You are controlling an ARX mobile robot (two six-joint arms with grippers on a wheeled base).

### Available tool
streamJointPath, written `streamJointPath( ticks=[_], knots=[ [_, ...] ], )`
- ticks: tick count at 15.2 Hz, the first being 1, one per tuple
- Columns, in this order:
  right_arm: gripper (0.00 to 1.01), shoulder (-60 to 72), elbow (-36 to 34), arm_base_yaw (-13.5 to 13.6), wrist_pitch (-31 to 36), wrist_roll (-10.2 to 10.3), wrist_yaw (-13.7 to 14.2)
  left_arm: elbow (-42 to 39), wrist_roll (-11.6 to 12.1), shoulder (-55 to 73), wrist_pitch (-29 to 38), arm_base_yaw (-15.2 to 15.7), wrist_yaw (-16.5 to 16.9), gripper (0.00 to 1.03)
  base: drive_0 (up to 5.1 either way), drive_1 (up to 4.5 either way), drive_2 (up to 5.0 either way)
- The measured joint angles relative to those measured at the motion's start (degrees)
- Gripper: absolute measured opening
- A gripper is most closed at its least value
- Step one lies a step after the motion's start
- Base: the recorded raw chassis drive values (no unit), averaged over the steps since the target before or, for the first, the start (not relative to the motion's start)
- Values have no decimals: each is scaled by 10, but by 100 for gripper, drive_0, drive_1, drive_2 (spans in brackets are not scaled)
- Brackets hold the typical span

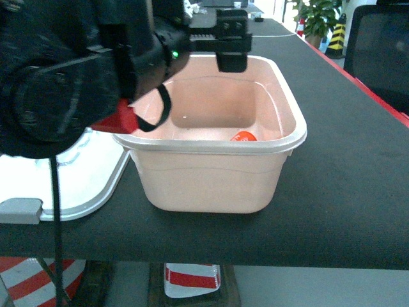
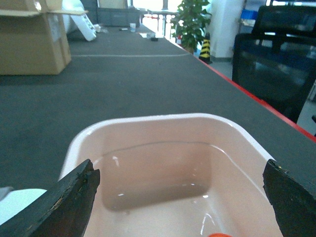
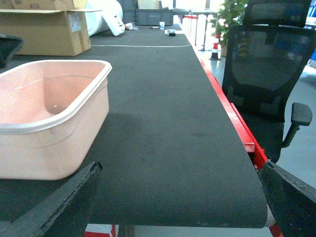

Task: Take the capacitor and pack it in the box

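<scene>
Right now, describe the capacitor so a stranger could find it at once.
Start at the pale pink box on the dark table, beside the white lid. Look inside, at the floor by the far wall: the capacitor is the small orange-red rounded piece, the only bright thing in there.

Black left arm [image 1: 96, 57], green indicator light, looping black cable [image 1: 163, 115], scuffed black fingers [image 2: 74, 197].

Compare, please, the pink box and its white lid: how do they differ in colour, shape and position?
The box is pale pink, while the lid is white with a grey latch. The box is a deep open tub with the capacitor inside; the lid is flat and shallow. The box stands mid-table; the lid lies off it, to its left at the table edge. Both have rounded corners.
</scene>
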Motion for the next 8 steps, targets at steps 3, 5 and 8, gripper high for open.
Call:
streamJointPath(
  ticks=[3, 5, 8],
  knots=[
    [98, 0, 0, 0, 0, 0, 0, -57, -3, -79, 8, 62, 24, 98, 0, 0, 0],
    [98, 0, 0, 0, 0, 0, 0, -71, -6, -97, 16, 89, 31, 98, 0, 0, 0],
    [98, 0, 0, 0, 0, 0, 0, -118, -3, -110, 35, 197, 51, 98, 0, 0, 0]
  ],
)
